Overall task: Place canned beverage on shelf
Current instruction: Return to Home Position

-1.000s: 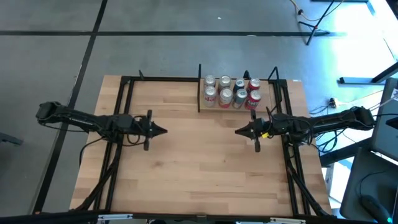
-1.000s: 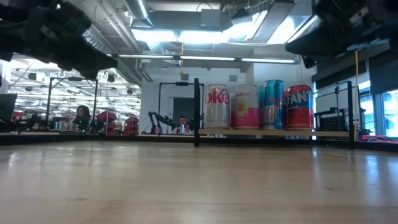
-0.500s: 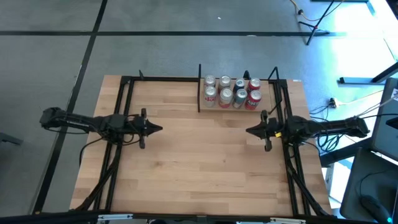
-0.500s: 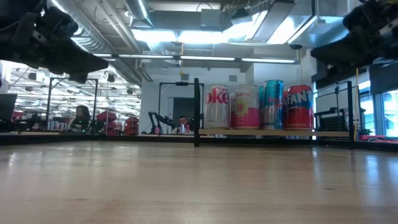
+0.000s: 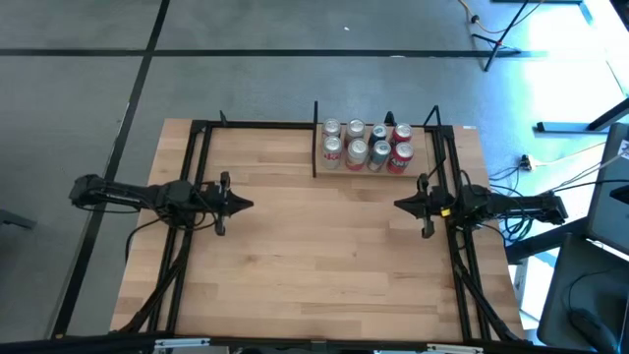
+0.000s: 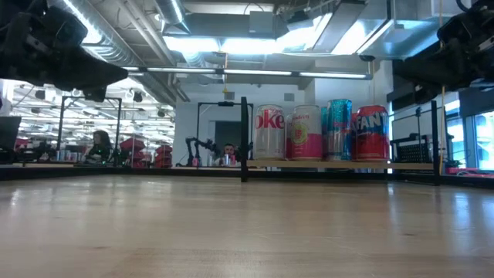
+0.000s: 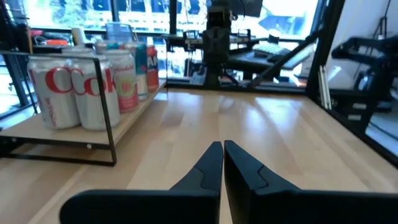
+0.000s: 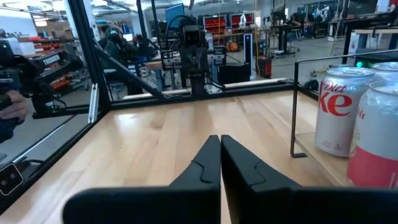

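Note:
Several beverage cans (image 5: 366, 146) stand upright in two rows on the shelf (image 6: 340, 164), a small light-wood board with thin black uprights at the table's far right. The left wrist view shows the cans (image 7: 81, 93), and so does the right wrist view (image 8: 339, 112). My left gripper (image 5: 251, 205) hovers shut at the table's left side, pointing level toward the middle. My right gripper (image 5: 396, 205) hovers shut at the right side, just nearer than the shelf, pointing toward the left one. Neither gripper holds anything.
Black metal frame rails (image 5: 197, 177) run along the table's left, right and far sides. The wooden tabletop (image 5: 314, 256) spreads between the two arms. Beyond the table are other workstations and a seated person (image 6: 100, 145).
Both arms have drawn back from the table's middle. My left gripper went a little toward the left edge. My right gripper went farther toward the right edge and sank slightly. Both stayed shut, and the cans stayed in place on the shelf.

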Controlling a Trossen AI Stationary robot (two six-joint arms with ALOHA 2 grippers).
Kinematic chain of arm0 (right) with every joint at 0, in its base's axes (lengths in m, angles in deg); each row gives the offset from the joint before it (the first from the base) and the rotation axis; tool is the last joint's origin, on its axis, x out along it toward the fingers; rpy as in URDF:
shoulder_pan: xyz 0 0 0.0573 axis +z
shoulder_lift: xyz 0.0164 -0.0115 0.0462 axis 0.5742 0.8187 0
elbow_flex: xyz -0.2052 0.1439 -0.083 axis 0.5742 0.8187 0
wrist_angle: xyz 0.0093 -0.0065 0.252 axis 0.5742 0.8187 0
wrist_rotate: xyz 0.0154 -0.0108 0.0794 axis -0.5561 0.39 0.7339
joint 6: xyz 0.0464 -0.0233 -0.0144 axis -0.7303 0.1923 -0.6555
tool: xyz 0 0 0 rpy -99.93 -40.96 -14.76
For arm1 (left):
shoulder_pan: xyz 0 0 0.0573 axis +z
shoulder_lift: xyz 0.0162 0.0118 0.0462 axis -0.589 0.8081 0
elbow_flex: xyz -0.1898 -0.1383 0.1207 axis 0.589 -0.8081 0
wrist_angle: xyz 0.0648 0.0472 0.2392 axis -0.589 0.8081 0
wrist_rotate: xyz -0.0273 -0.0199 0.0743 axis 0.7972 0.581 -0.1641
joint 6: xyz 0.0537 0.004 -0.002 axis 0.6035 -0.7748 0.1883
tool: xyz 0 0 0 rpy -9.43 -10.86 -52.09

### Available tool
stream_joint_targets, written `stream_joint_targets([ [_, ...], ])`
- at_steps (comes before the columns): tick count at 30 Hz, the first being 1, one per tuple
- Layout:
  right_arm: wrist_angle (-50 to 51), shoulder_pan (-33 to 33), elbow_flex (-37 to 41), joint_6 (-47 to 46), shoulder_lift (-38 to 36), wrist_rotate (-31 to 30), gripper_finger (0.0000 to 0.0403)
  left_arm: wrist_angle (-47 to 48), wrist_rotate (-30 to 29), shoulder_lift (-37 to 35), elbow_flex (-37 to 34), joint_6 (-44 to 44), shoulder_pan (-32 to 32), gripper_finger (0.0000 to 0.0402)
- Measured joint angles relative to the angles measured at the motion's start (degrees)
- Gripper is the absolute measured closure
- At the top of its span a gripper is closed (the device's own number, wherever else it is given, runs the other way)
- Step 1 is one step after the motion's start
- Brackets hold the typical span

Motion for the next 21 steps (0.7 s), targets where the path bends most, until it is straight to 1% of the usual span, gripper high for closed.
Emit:
stream_joint_targets([
  [5,0.08,0.0,0.0,-1.92,0.36,0.1,0.0402,3.28,0.25,-2.63,0.0,0.9,0.0,0.0401],
  [10,0.09,0.0,0.02,-3.89,0.36,0.12,0.0402,3.82,2.55,-4.41,0.0,0.9,0.0,0.0401],
  [15,0.14,0.0,0.02,-4.09,0.34,0.12,0.0402,5.27,0.87,-4.23,0.0,0.33,0.0,0.0401],
  [21,0.18,0.0,0.02,-4.08,0.34,0.12,0.0402,5.24,0.69,-3.93,0.0,0.33,0.0,0.0401],
])
